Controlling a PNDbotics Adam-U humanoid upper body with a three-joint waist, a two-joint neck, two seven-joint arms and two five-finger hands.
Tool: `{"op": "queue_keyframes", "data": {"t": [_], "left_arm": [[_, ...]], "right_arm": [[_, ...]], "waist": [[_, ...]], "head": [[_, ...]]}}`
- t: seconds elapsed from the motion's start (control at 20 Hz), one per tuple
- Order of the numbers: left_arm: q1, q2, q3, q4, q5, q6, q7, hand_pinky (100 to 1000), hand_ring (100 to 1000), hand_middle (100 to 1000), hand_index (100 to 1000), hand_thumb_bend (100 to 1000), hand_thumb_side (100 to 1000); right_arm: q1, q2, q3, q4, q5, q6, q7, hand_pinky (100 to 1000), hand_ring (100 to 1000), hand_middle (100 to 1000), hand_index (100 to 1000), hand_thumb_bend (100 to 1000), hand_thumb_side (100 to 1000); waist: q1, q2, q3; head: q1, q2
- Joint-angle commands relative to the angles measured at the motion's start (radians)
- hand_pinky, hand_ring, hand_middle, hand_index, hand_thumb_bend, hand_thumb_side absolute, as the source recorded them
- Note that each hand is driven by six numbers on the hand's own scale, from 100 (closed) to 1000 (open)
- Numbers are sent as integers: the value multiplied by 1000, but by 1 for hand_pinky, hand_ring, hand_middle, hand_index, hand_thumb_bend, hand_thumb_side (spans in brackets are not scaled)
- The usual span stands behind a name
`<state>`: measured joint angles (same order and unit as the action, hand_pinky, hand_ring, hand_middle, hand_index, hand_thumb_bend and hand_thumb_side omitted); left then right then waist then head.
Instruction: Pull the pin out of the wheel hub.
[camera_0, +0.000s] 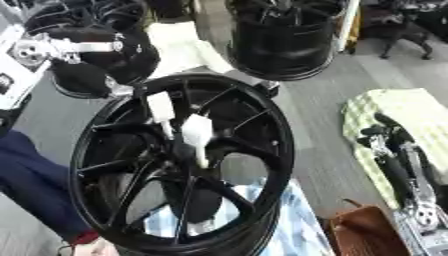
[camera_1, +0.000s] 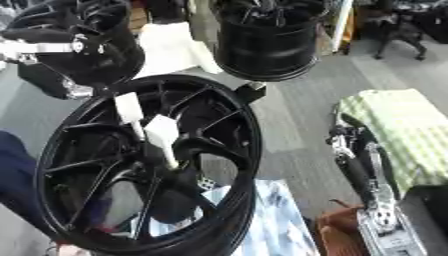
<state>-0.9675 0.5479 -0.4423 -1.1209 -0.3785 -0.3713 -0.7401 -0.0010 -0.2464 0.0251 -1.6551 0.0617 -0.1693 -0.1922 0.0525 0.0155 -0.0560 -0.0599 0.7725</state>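
From the left eye view, the wheel hub lies flat, its open face turned up towards the robot's head. A white piece I take to be the pin is seated at the centre where the spokes meet, with a second white tab just above it. So the pull looks not yet begun. The left robot hand hangs at the hub's upper left rim, dark against dark metal, and I cannot tell how far open it is or whether it has hold of the rim. A pink cloth is by the hub's lower left rim, with a dark blue cloth left of the hub. In the right eye view, the right robot hand lies well to the right of the hub, beside a green checked cloth. It has nothing in it that I can see, though its state is also unclear. The next move, I judge, calls for one robot hand to reach between the spokes, pinch the white piece and draw it straight out along its own line while the hub is kept still. The spokes crowd that approach. Another black wheel stands behind the hub, a printed cloth lies under its lower right, and a brown container sits further right.
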Motion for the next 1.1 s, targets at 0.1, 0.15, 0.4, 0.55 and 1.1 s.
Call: {"op": "queue_keyframes", "data": {"t": [0.1, 0.15, 0.4, 0.55, 1.1], "left_arm": [[-23, -23, 12, 45, -82, -55, 0, 746, 1000, 800, 925, 233, 540], [-23, -32, 15, 55, -99, -64, 6, 740, 1000, 799, 925, 231, 542], [-22, -57, 16, 81, -122, -98, 6, 730, 1000, 794, 927, 233, 568], [-20, -60, 8, 78, -123, -104, -15, 722, 1000, 792, 929, 246, 582], [-13, -64, 5, 82, -150, -124, -66, 680, 1000, 780, 932, 271, 528]], "right_arm": [[-14, -20, 0, -13, -4, -2, 1, 732, 641, 626, 884, 100, 658], [-14, -20, 0, -13, -4, -2, 1, 732, 641, 626, 884, 100, 659], [-16, -19, 1, -13, -5, -2, 2, 732, 641, 626, 884, 100, 659], [-17, -19, 2, -12, -5, -2, 3, 732, 641, 626, 884, 100, 659], [-19, -18, 2, -12, -5, -3, 3, 732, 641, 626, 884, 100, 660]], "waist": [[-5, -9, -3], [-6, -9, -4], [-6, -8, -6], [-6, -8, -7], [-5, -8, -9]], "head": [[0, -3], [1, -3], [2, -3], [3, -3], [-1, -3]]}}
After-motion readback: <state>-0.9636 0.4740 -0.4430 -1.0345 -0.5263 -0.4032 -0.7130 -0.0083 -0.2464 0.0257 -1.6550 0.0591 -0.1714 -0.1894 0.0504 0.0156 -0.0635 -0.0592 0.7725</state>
